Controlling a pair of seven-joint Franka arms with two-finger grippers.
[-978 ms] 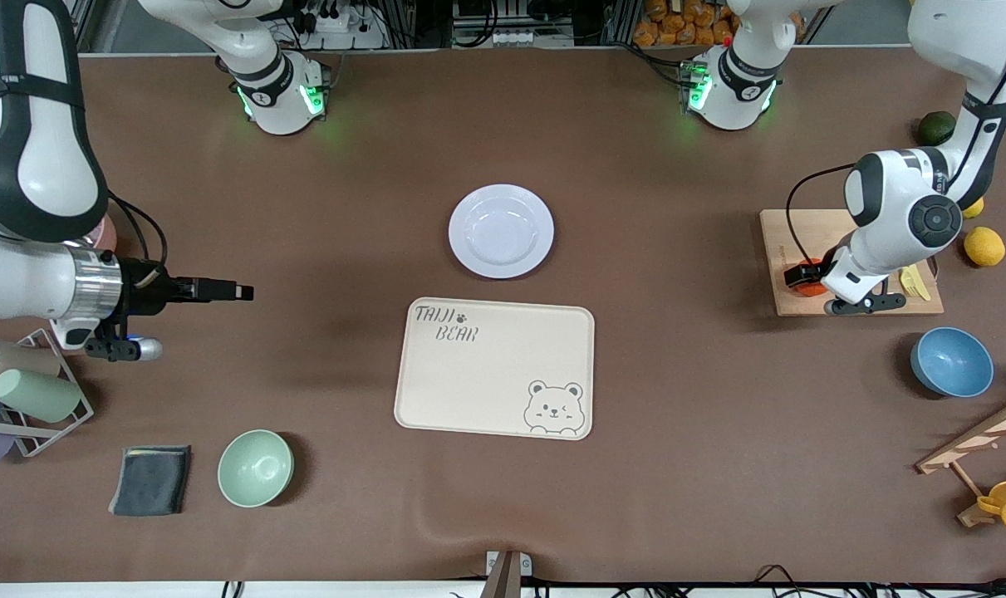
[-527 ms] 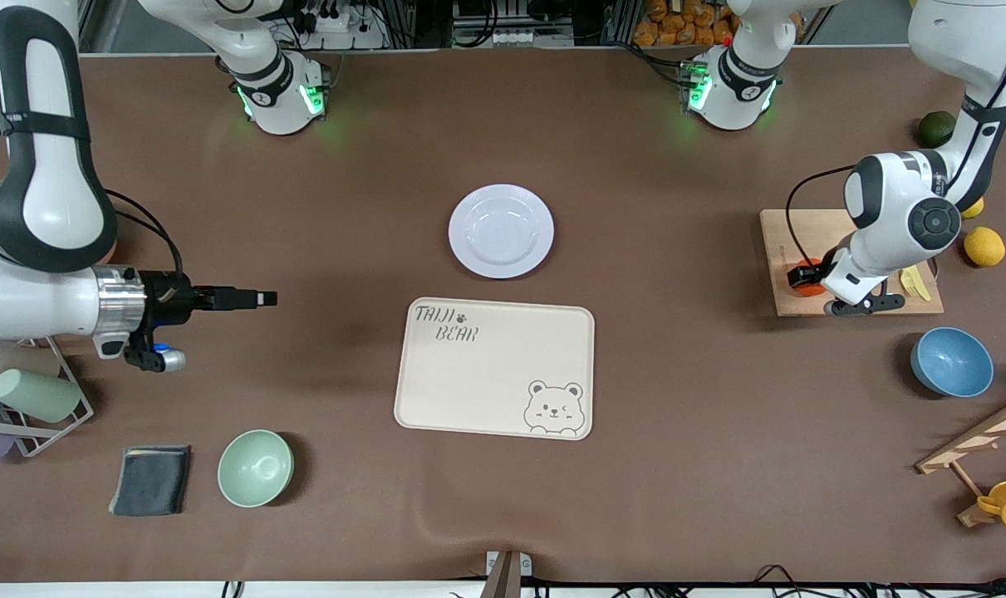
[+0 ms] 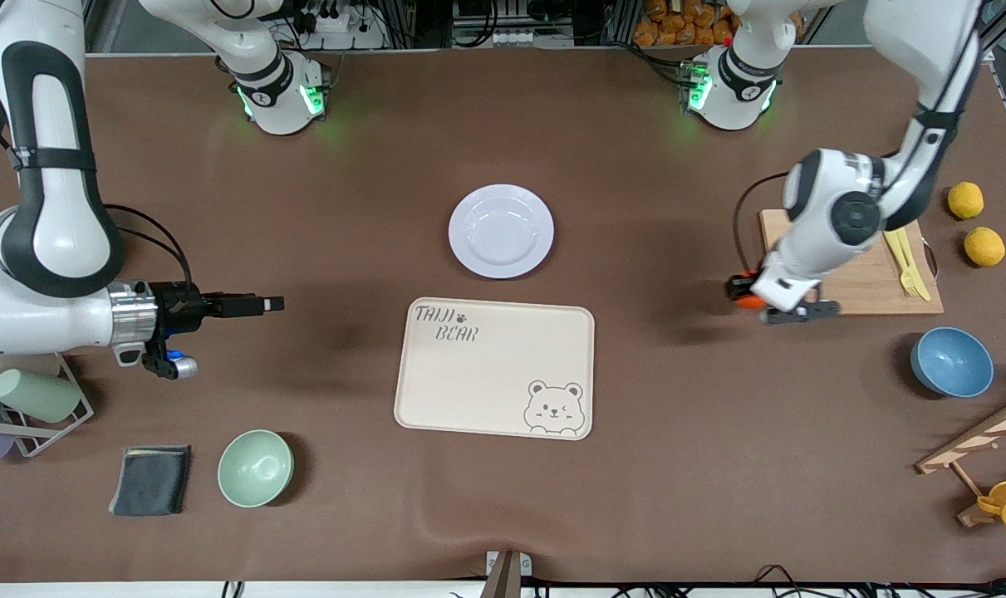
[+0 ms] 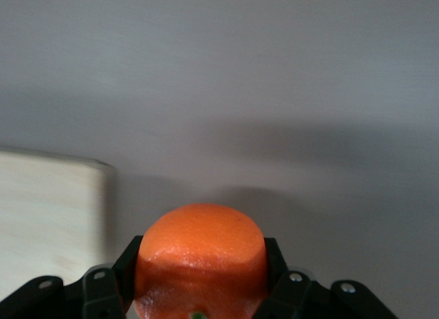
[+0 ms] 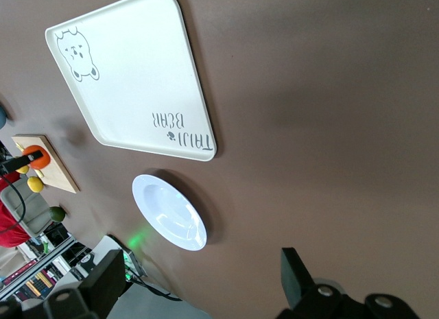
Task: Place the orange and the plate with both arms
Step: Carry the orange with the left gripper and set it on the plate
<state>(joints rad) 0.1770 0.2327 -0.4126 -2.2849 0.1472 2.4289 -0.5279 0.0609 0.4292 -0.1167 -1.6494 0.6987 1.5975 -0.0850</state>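
I'm carrying the orange (image 4: pixel 200 254) clamped between the fingers of the left gripper (image 3: pixel 743 292), which is hanging over bare counter (image 3: pixel 677 465) just off the edge of the cutting board (image 3: pixel 864 278), on the side toward the tray (image 3: pixel 494 368). The plate (image 3: pixel 501 230) is lying untouched on the counter, just beside the tray's edge and farther from the front camera than it. The right gripper (image 3: pixel 257 305) is hovering over the counter toward the right arm's end, fingers spread, holding nothing. By my reckoning the orange is lifted but not placed, and the plate's pickup is not yet begun.
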